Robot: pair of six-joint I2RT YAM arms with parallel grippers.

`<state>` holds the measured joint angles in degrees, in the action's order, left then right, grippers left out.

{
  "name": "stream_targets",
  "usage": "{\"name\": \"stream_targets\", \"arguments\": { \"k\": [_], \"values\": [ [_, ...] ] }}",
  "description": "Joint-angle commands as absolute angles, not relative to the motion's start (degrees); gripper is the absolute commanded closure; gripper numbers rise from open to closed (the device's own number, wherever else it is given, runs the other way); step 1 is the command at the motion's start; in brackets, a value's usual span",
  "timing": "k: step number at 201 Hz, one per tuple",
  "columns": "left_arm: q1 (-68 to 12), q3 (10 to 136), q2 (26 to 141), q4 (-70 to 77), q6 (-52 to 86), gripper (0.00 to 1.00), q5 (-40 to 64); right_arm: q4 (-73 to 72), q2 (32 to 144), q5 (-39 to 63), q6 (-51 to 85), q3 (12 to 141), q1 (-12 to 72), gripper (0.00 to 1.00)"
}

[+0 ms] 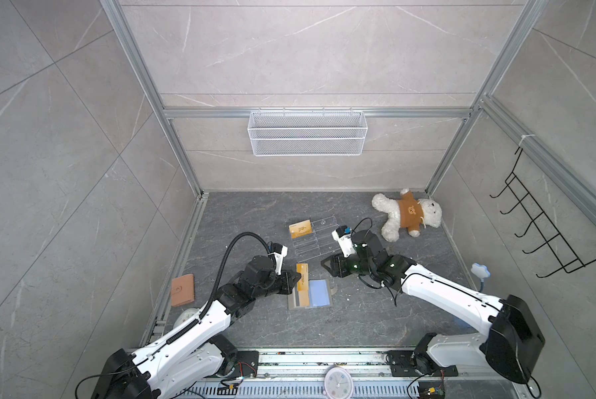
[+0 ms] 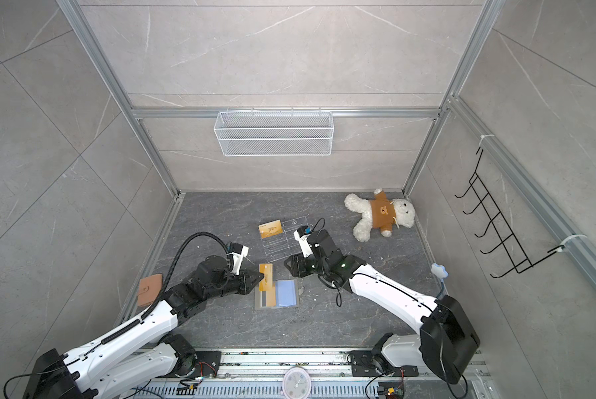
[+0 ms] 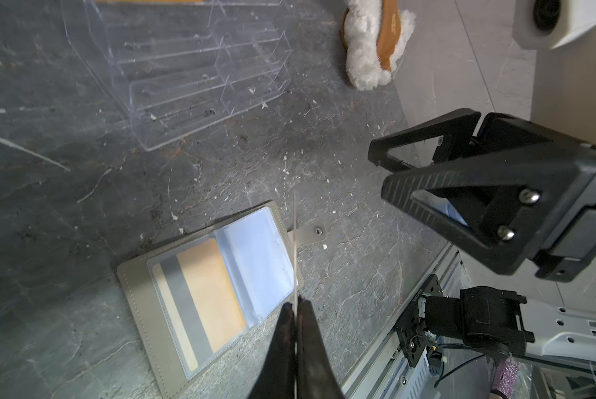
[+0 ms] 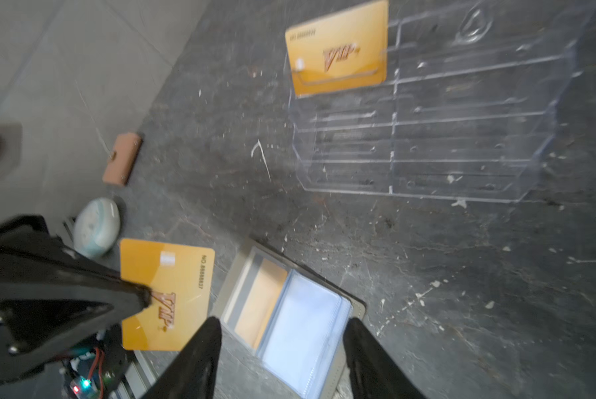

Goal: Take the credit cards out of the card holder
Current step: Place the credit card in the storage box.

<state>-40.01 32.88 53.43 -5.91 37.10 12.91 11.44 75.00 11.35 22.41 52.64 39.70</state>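
you're over a dark grey marbled table [image 1: 324,328], boxed in by pale tile walls [image 1: 306,51]. a white wire basket [image 1: 306,133] hangs on the back wall at 12 o'clock, and a black hook rack [image 1: 545,224] is on the wall at 3 o'clock. a teddy bear [image 1: 407,214] lies at 2 o'clock, a tan wallet [image 1: 182,290] by the rail at 9 o'clock, a round clock [image 1: 338,381] on the front rail at 6 o'clock.

containers now: the clear acrylic stand [image 1: 315,241] sits just past centre, and one credit card [image 1: 300,228] stands in its back tier, at the stand's 11 o'clock corner. the card holder [image 3: 141,293] lies open and flat at 6 o'clock of the stand, its snap tab [image 3: 310,235] pointing to 3 o'clock. a second credit card [image 3: 213,293] is tucked under the clear sleeve on its 9 o'clock half, stripe side up. the light blue panel [image 1: 319,293] takes the 3 o'clock half.

arms: your left arm reaches in from 7 o'clock. the left gripper [image 1: 298,276] is pinched tight on the edge of a third credit card [image 4: 182,276]. that card is fully out of the sleeve, tilted, just beside the holder's 10 o'clock edge. your right arm comes in from 4 o'clock. the right gripper [image 1: 326,264] has its jaws parted with nothing between them, hanging between the stand and the holder, near the holder's 1 o'clock corner.
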Motion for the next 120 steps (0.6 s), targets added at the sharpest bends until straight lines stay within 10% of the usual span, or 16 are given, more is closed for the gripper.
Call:
{"name": "stream_targets", "arguments": {
  "k": [1, 63, 120],
  "values": [
    [-39.7, 35.5, 52.8, -2.3, 35.3, 1.00, 10.0, 15.2, 71.6, 9.1, 19.4, 54.9, 37.4, 0.23],
    [-40.1, 33.8, 57.5, 29.3, 54.5, 1.00, 3.4, 5.9, 66.9, 20.7, 32.3, 54.0, 32.2, 0.12],
    [-40.4, 40.8, 62.5, 27.6, 49.9, 1.00, 11.9, 2.2, 66.0, 25.3, 34.9, 53.1, 31.8, 0.12]
  ]
}}
